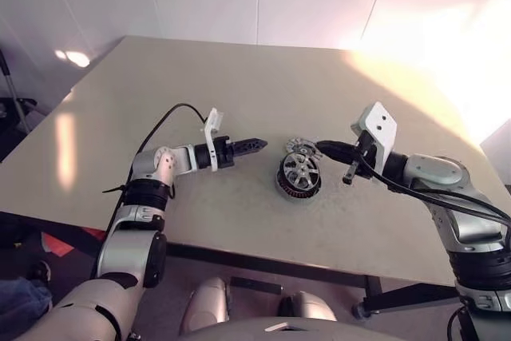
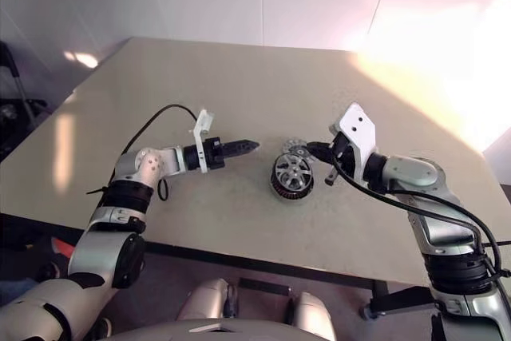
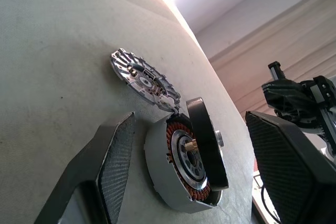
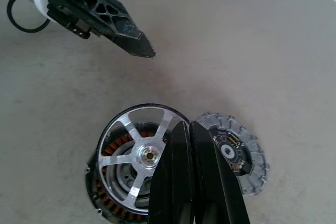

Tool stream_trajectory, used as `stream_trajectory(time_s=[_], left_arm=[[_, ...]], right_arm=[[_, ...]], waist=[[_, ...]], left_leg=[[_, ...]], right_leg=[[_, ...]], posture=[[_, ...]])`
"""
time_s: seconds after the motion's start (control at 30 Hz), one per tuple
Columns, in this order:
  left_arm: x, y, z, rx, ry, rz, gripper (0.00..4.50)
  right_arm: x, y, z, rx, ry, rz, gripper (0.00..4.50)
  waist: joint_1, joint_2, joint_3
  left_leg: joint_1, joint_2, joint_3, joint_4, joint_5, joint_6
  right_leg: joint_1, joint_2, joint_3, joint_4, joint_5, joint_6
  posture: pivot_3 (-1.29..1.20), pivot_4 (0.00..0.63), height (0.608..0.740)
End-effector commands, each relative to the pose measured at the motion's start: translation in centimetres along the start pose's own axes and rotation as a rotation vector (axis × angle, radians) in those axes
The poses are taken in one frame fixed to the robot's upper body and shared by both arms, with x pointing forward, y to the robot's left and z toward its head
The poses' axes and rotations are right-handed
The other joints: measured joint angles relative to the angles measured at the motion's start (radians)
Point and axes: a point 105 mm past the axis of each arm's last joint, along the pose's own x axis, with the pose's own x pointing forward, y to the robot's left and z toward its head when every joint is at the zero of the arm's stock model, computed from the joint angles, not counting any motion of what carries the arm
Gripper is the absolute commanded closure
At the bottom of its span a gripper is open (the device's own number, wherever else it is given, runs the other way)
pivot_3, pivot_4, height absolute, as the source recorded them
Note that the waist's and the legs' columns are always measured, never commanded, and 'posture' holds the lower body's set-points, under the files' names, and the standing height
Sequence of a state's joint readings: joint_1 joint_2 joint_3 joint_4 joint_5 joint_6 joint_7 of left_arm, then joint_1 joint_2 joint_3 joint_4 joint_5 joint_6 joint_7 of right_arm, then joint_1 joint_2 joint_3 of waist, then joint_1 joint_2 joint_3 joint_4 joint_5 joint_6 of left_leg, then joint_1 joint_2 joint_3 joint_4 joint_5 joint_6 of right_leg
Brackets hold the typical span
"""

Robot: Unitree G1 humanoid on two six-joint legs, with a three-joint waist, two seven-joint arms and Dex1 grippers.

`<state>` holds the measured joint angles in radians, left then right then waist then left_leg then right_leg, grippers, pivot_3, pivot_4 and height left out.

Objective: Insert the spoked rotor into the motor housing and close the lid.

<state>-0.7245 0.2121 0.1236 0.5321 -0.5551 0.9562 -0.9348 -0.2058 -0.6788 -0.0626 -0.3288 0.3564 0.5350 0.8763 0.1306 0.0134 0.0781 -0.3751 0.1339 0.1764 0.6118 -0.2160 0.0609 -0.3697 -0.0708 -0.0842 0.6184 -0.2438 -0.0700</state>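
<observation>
The table [image 1: 239,85] carries the motor housing [image 1: 286,187] at its centre; the spoked rotor [image 4: 137,156] sits tilted, one edge propped above the windings, so pressing could jam it; the lid [image 4: 239,153] lies touching at twelve o'clock; left gripper [image 1: 254,146], nine o'clock, jaws apart; right gripper [image 1: 322,148], fingers together, could knock the rotor off.

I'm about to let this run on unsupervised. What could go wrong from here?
The spoked rotor sits tilted on the motor housing, one edge raised; pressing it now may jam it. The lid lies touching the housing, so nudging either could shift both. The right gripper, fingers shut, hovers near the rotor and might knock it off.
</observation>
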Motion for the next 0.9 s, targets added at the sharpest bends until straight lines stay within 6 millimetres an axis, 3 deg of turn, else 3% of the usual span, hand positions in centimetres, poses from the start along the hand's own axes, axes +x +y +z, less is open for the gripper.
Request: stream_trajectory(time_s=[0.03,0.17,0.33,0.67,0.9], left_arm=[[-0.5,-0.6,1.1,0.041,-0.04,-0.006,0.97],[-1.3,-0.1,1.4,0.044,-0.058,0.021,0.97],[-2.1,0.3,1.8,0.047,-0.077,0.047,0.95],[-2.7,0.7,2.0,0.062,-0.082,0.083,0.95],[-2.5,0.4,1.3,0.066,-0.062,0.069,0.95]], right_arm=[[-0.6,0.2,1.1,-0.019,-0.032,0.02,4.5],[-0.3,0.9,0.8,0.009,-0.028,0.058,4.5],[0.5,1.3,0.5,0.004,-0.029,0.068,2.87],[1.7,2.2,-1.1,0.051,-0.009,0.108,2.87],[2.2,1.7,-2.0,0.09,-0.004,0.089,2.87]], waist=[[0.0,0.0,0.0],[-0.001,0.0,0.0],[-0.001,0.0,0.0],[-0.002,0.0,0.0],[-0.003,0.0,0.0]], left_leg=[[0.0,0.0,0.0,0.0,0.0,0.0],[0.001,0.0,0.0,0.0,0.0,-0.002],[0.001,0.0,0.0,-0.001,0.0,-0.002],[0.001,0.0,0.0,-0.001,-0.001,-0.004],[0.001,0.0,0.0,-0.001,-0.001,-0.003]], right_leg=[[0.0,0.0,0.0,0.0,0.0,0.0],[0.0,0.0,0.0,0.0,0.0,0.0],[0.0,0.0,0.0,0.0,0.0,0.0],[0.0,0.0,0.0,0.0,0.0,0.0],[0.0,0.0,0.0,0.0,0.0,0.0]], posture=[[0.0,0.0,0.74],[0.0,0.0,0.74],[0.0,0.0,0.74],[0.0,0.0,0.74],[0.0,0.0,0.74]])
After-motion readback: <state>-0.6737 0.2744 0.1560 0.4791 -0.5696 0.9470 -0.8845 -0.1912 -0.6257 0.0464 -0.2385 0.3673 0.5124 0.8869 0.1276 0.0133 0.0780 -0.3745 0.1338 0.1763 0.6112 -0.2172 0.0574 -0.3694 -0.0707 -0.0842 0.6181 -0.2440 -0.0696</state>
